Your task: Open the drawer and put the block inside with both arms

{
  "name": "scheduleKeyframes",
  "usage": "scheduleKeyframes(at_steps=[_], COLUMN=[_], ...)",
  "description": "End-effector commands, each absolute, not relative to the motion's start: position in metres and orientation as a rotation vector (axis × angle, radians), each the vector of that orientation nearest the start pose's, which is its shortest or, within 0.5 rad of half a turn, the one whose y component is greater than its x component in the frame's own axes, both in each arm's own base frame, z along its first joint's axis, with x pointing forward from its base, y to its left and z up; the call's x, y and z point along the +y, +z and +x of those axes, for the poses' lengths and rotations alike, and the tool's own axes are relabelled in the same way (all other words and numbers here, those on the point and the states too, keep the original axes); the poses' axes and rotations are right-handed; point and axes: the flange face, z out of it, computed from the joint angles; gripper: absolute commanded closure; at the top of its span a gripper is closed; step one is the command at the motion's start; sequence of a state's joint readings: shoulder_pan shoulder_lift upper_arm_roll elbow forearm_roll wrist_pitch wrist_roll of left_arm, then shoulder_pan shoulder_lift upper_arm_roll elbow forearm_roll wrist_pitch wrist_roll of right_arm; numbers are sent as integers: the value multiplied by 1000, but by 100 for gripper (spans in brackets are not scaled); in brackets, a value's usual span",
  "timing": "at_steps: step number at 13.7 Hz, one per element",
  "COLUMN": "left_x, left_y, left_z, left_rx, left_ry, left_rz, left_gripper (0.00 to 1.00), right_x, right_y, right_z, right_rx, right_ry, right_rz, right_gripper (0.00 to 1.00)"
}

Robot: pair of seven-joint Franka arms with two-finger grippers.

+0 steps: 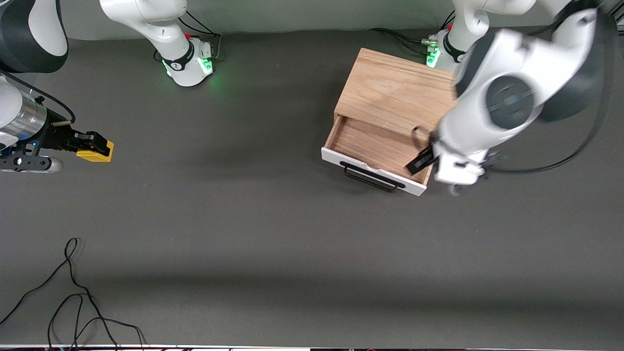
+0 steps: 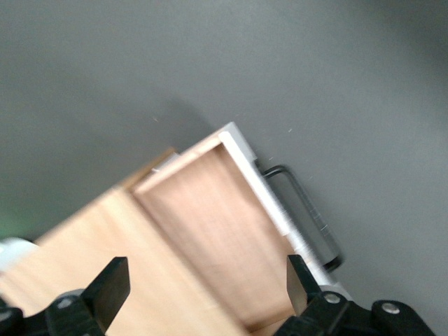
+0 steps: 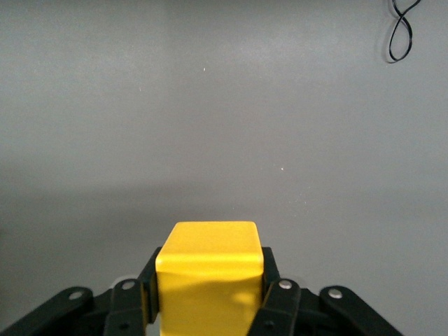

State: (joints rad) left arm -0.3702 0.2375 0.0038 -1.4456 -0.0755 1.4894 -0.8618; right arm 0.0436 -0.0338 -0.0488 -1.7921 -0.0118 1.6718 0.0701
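The drawer [image 1: 375, 146] stands pulled out of the light-wood cabinet [image 1: 397, 90], its wooden inside bare, with the white front and black bar handle [image 1: 371, 177] facing the front camera. My left gripper [image 1: 420, 161] hangs over the drawer's corner at the left arm's end. In the left wrist view this gripper [image 2: 203, 287] is open over the drawer [image 2: 210, 231], with nothing between its fingers. My right gripper [image 1: 90, 144] is at the right arm's end of the table, shut on the yellow block [image 1: 96, 151]. In the right wrist view the block [image 3: 208, 269] sits squeezed between both fingers.
Black cables [image 1: 73, 302] lie loose on the grey table near the front camera at the right arm's end. The two green-lit bases [image 1: 192, 63] stand along the table's edge farthest from the front camera. Bare grey table lies between the block and the drawer.
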Motion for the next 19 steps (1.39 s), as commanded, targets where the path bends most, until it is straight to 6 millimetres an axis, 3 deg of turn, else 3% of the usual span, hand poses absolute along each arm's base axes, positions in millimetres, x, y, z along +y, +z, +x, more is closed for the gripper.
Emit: scheduleKeyframes(at_steps=[1, 3, 5, 9, 11, 15, 19], left_x=[-172, -129, -94, -87, -89, -88, -85], left_y=[571, 581, 584, 590, 589, 588, 588], left_z=[559, 565, 575, 580, 578, 577, 577], left_rx=[-422, -185, -102, -98, -93, -98, -124], left_ry=[317, 285, 237, 140, 163, 179, 191], left_rz=[-3074, -3133, -3163, -3115, -3112, -3116, -3119], left_gripper=[0, 1, 1, 0, 0, 0, 0], right_x=[2, 20, 27, 66, 99, 203, 328], right_y=[554, 555, 555, 553, 554, 548, 542], right_z=[535, 535, 534, 531, 528, 521, 514], right_rx=[127, 96, 110, 139, 164, 257, 377], right_ry=[118, 115, 116, 119, 113, 85, 50], right_rz=[-3155, -3158, -3159, -3148, -3122, -3107, -3096], right_gripper=[69, 69, 69, 69, 69, 69, 69])
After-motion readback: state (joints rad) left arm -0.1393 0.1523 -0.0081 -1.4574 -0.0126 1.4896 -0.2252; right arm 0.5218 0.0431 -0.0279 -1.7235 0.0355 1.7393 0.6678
